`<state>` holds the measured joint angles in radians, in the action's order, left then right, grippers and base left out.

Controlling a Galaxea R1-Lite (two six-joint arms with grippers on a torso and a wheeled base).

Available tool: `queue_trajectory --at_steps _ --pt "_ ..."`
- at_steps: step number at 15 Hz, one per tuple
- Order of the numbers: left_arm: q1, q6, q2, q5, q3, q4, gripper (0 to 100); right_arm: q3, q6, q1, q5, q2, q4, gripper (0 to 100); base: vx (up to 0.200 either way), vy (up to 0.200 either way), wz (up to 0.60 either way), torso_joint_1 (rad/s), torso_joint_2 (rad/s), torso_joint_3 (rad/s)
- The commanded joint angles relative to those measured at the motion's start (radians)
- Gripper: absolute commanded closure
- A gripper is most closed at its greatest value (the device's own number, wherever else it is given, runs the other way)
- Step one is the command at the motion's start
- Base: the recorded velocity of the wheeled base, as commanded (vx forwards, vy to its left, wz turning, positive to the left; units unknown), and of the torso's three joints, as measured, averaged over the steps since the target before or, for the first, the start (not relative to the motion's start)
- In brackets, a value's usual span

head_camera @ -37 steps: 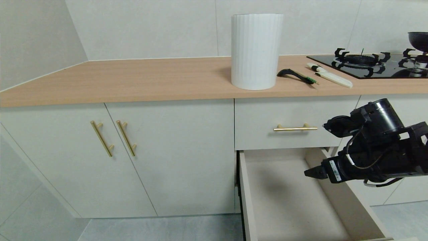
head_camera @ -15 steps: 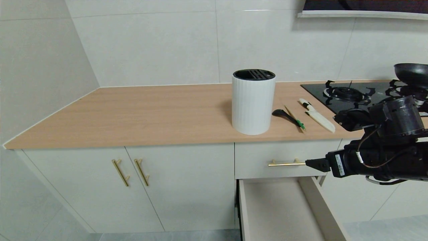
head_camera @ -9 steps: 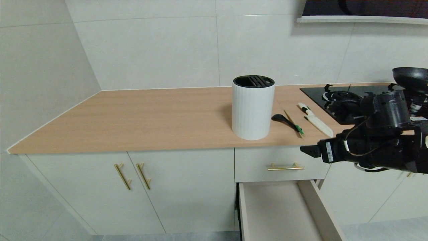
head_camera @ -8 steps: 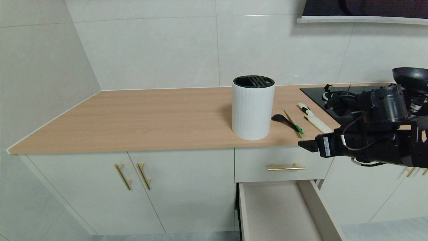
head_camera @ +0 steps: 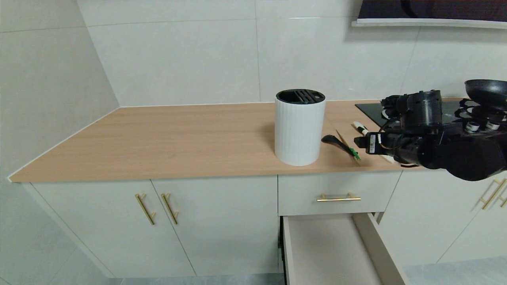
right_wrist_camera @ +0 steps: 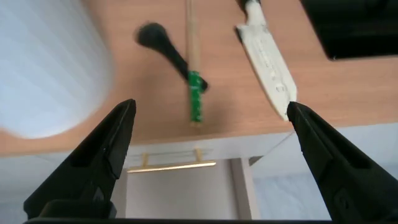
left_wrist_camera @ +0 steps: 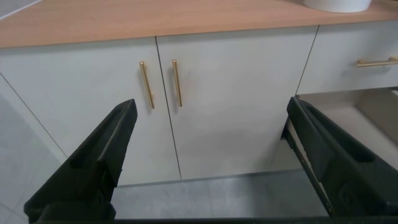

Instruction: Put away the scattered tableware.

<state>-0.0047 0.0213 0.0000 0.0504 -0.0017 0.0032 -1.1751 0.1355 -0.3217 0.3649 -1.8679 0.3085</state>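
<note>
While the right claw [head_camera: 357, 141] hangs low over the front of the desk [head_camera: 178, 138], it grips nothing. Its jaws stand wide apart, with the loose utensils showing between them in the right wrist view. Step in hand, by my reading: approach for a first pick-up. No piece looks stowed yet.

Task pieces, all lying on the desk between holder and hob [head_camera: 370, 107]:
- black spoon [right_wrist_camera: 151, 34]: small rounded bowl, thin curved handle, matte.
- wooden chopstick [right_wrist_camera: 191, 43]: slender, straight, green band near one end. It lies just beside the spoon handle; cannot tell if they touch.
- knife [right_wrist_camera: 267, 59]: pale cream blade, smooth; white handle with a dark band. Near the chopstick but apart from it.

Holder [head_camera: 300, 126]: tall white ribbed cylinder, black slotted top, upright.
Drawer [head_camera: 328, 249]: below the desk, pulled open, plain pale floor.

Left claw [left_wrist_camera: 208, 162]: jaws wide, nothing held, low before the cabinet doors [left_wrist_camera: 236, 112].

Next move likely calls for settling onto one thin piece and closing across its narrow width. These flat, low items on smooth wood could slip from the pinch.
</note>
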Motion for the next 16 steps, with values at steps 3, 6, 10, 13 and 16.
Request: queue_trajectory --at_steps 3,6,10,13,16 --pt "0.000 0.000 0.000 0.000 0.000 0.000 0 -0.005 0.009 0.015 -0.081 -0.100 0.004 0 0.000 0.000 0.00 0.000 0.00 0.000" --pt "0.000 0.000 0.000 0.000 0.000 0.000 0 -0.017 0.016 0.020 -0.084 -0.165 0.018 0 0.000 0.000 0.00 0.000 0.00 0.000" --pt "0.000 0.000 0.000 0.000 0.000 0.000 0 -0.043 0.021 0.047 -0.075 -0.231 0.095 0 0.000 0.000 0.00 0.000 0.00 0.000" --pt "0.000 0.000 0.000 0.000 0.000 0.000 0 -0.043 0.021 0.047 -0.077 -0.232 0.103 0 0.000 0.000 0.00 0.000 0.00 0.000" --pt "0.000 0.000 0.000 0.000 0.000 0.000 0 -0.055 0.035 0.047 -0.073 -0.244 0.104 0 0.000 0.000 0.00 0.000 0.00 0.000"
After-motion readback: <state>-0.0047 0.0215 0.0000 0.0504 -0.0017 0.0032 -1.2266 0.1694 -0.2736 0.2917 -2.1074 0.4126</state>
